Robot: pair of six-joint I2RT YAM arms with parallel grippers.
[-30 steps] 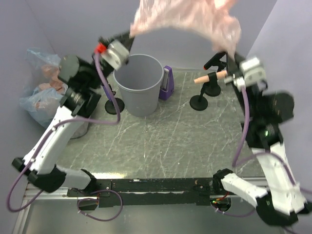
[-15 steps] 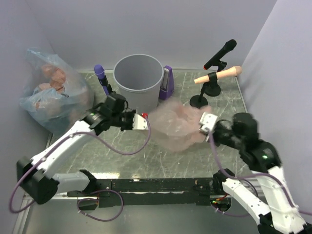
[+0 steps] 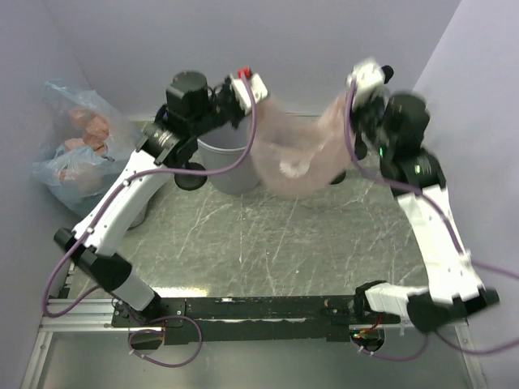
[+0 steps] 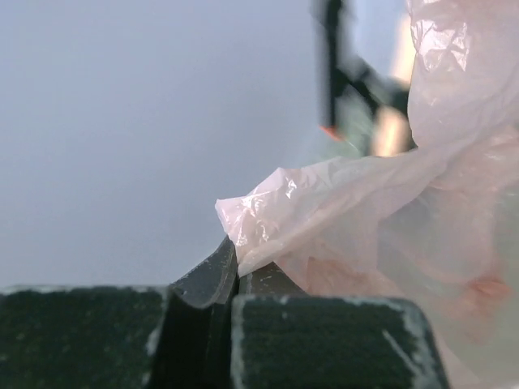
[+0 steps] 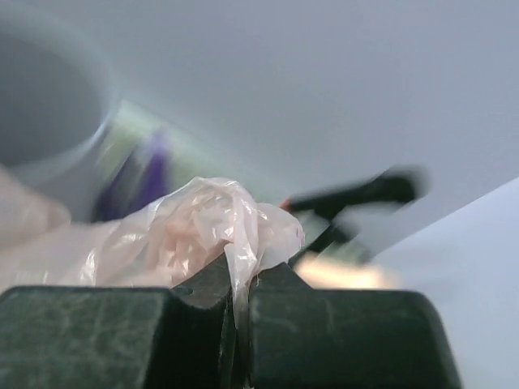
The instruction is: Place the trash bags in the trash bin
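Note:
A thin pink trash bag (image 3: 296,158) hangs stretched between my two grippers, above the table and just right of the grey trash bin (image 3: 223,158), which it partly hides. My left gripper (image 3: 258,91) is shut on the bag's left edge (image 4: 268,215) above the bin's rim. My right gripper (image 3: 357,93) is shut on the bag's right edge (image 5: 231,219) at the back right. The bag sags in the middle with something pale inside. The bin shows blurred in the right wrist view (image 5: 40,105).
A large clear bag (image 3: 77,154) full of pink bags lies at the far left. Black microphone stands (image 3: 188,177) are beside the bin and behind the bag at the back right. Grey walls close the left, back and right sides.
Both arms have swung the bag up from low over the table's middle to the back beside the bin; a second ago it was held high above the bin.

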